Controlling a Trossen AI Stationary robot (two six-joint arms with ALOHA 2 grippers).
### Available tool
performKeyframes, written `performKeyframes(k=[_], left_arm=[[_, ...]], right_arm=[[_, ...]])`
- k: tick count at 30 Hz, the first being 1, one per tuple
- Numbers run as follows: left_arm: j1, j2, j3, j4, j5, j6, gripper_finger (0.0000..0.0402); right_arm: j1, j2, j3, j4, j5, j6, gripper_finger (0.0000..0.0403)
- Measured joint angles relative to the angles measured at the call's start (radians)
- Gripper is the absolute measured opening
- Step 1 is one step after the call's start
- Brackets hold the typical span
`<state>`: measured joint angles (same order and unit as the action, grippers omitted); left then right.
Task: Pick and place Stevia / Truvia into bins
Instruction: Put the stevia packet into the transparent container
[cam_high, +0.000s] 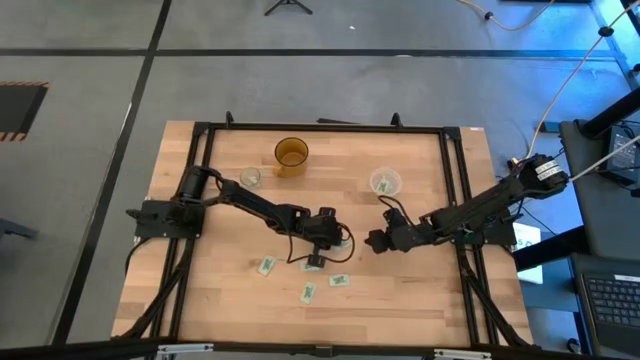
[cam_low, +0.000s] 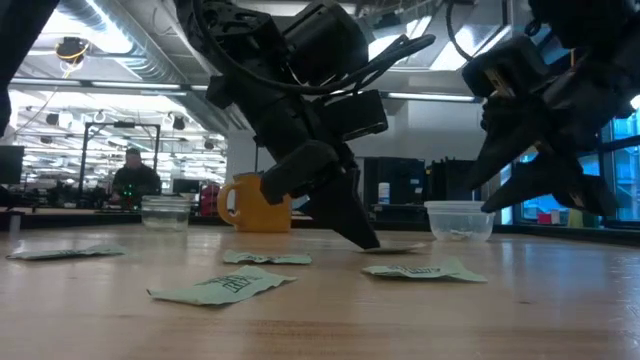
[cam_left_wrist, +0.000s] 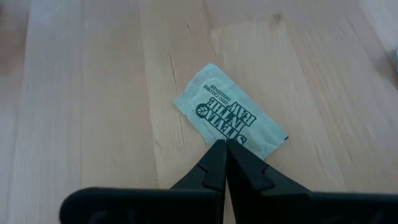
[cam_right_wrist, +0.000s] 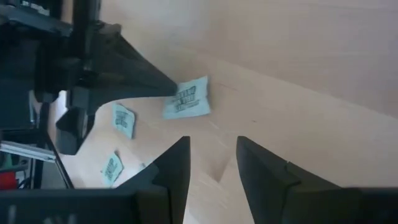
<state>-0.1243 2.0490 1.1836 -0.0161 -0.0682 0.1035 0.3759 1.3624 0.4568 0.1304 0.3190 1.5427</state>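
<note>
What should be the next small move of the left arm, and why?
Probably a short lift straight up. The left pincer is shut on the edge of a Stevia packet that lies flat on the table, so raising it would test the grip before carrying it to a cup. The right pincer hangs open nearby, holding nothing.

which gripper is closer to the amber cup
Left. The left gripper sits below the amber cup, shut on a packet; the right gripper hovers further out to that side.
</note>
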Motion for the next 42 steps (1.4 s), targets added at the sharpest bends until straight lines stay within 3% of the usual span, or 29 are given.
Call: performKeyframes(k=[9, 25, 42], left_arm=[[0.002, 0.034, 0.001, 0.08, -0.006, -0.03, 0.0006], [0.002, 0.034, 0.0, 0.105, -0.011, -0.043, 0.0006], [0.003, 0.032, 0.003, 0.067, -0.007, -0.056, 0.0006]], right_arm=[[0.0, 0.035, 0.0, 0.038, 0.002, -0.001, 0.0134], [-0.048, 0.274, 0.006, 0.326, -0.004, 0.053, 0.0134], [-0.048, 0.291, 0.026, 0.251, -0.113, 0.044, 0.0134]])
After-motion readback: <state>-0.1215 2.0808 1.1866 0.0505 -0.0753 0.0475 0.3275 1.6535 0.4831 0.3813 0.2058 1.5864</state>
